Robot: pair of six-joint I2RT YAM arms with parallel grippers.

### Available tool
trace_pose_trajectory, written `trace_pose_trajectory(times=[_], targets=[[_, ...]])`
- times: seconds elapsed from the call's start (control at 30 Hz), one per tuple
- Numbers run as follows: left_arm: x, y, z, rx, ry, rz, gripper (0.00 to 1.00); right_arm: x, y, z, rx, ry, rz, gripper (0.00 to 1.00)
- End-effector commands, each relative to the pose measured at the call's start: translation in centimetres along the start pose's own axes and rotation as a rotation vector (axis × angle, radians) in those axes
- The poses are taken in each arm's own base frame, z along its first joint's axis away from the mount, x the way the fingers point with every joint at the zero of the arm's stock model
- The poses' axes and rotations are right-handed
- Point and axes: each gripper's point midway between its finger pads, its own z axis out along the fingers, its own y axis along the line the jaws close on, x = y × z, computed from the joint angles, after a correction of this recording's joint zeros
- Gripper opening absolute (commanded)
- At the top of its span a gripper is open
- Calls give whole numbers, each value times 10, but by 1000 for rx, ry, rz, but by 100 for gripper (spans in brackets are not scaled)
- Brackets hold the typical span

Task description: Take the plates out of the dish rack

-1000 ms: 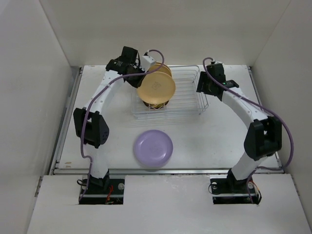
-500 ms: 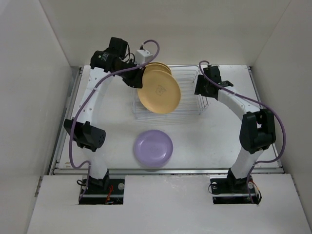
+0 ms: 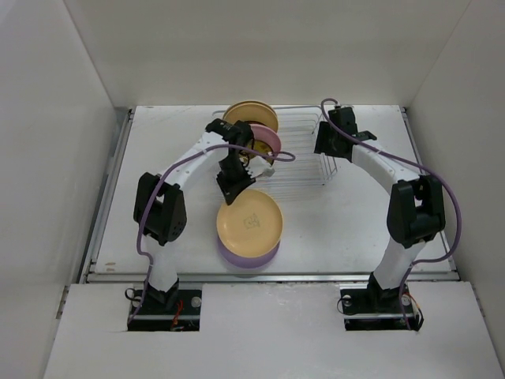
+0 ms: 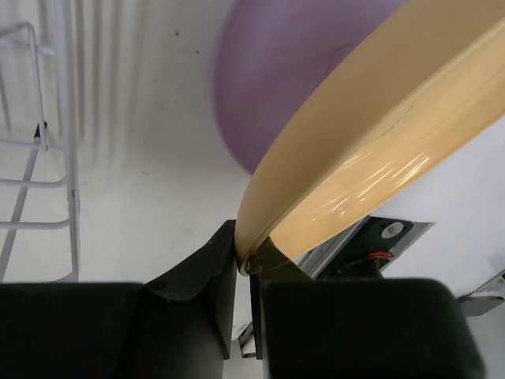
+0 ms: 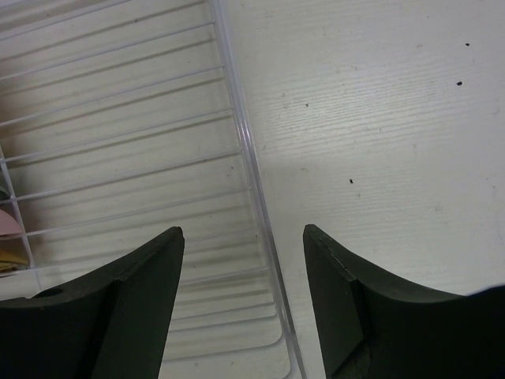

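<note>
My left gripper (image 3: 240,188) is shut on the rim of the yellow-orange plate (image 3: 251,222) and holds it tilted just over the lavender plate (image 3: 246,257) lying on the table. In the left wrist view the jaws (image 4: 246,260) pinch the yellow-orange plate (image 4: 371,142), with the lavender plate (image 4: 284,71) beneath. The dish rack (image 3: 308,170) stands at the back with a pink plate (image 3: 267,140) and a cream plate (image 3: 251,114) upright at its left end. My right gripper (image 3: 323,148) is open and empty above the rack's clear right side (image 5: 251,181).
White walls enclose the table on three sides. The table's metal front edge (image 3: 331,274) runs just in front of the lavender plate. The rack's wire corner (image 4: 47,150) is close to my left gripper's left. A pink plate edge (image 5: 8,225) shows far left in the right wrist view.
My left arm has carried the yellow-orange plate from above the rack down and forward to just over the lavender plate. The pink plate in the rack now shows. The right arm has barely moved.
</note>
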Motion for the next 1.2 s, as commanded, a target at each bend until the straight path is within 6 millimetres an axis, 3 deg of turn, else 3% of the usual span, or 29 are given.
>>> trace_pose_trajectory(times=[0.0, 0.07, 0.23, 0.37, 0.53, 0.63, 0.7, 0.87, 1.0, 1.03, 1.07, 1.1, 1.17], targets=[[60, -45, -10, 150, 266, -10, 7, -9, 2, 4, -15, -31, 3, 68], [62, -48, -3, 164, 289, -6, 11, -6, 0, 7, -2, -25, 1, 68], [66, -51, 5, 181, 318, -3, 44, 3, -2, 19, 16, -6, -5, 68], [61, -50, 2, 167, 301, -9, 51, 9, -3, 25, 23, 12, -9, 54], [37, -36, -28, 105, 143, -73, 51, 5, 2, 25, -3, 3, -5, 37], [22, -15, -56, 34, -7, -168, 51, 10, 0, 24, -2, 7, -6, 19], [15, 3, -74, -35, -113, -244, 50, 13, 2, 21, -24, 9, -5, 17], [5, 46, -93, -127, -296, -454, 50, 17, 8, 21, -58, 18, -4, 10], [9, 86, -90, -183, -341, -631, 50, 6, 7, 13, -46, -8, 36, 11], [12, 94, -89, -186, -348, -663, 50, 4, 7, 8, -47, -11, 36, 17], [13, 99, -87, -185, -350, -686, 50, 7, 8, 8, -53, 1, 34, 45], [11, 104, -85, -196, -353, -695, 50, 0, 9, 1, -58, -11, 37, 55], [12, 114, -79, -200, -344, -717, 50, -13, -2, -13, -7, -55, 43, 64]])
